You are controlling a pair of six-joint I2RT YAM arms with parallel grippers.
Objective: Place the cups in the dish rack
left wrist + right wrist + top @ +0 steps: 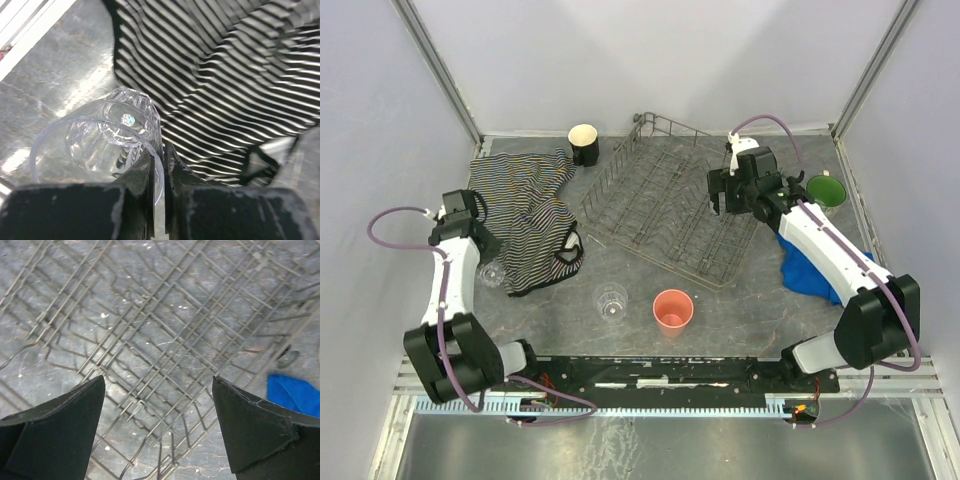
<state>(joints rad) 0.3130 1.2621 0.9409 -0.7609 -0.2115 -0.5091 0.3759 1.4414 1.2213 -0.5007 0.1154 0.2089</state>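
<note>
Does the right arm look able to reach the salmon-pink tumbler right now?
Probably yes: the right end effector hangs open, empty, over the dish rack; the salmon-pink tumbler stands upright, unobstructed, nearby.

The left arm [460, 285] and right arm [830, 245] are wearing white link shells between bulky black joint housings. A purple cable [405, 210] is trailing off each one. The left tool [159, 175] is showing scuffed matte-black fingers. The right tool [159, 385] is showing broad, black, wedge-shaped fingers.
</note>
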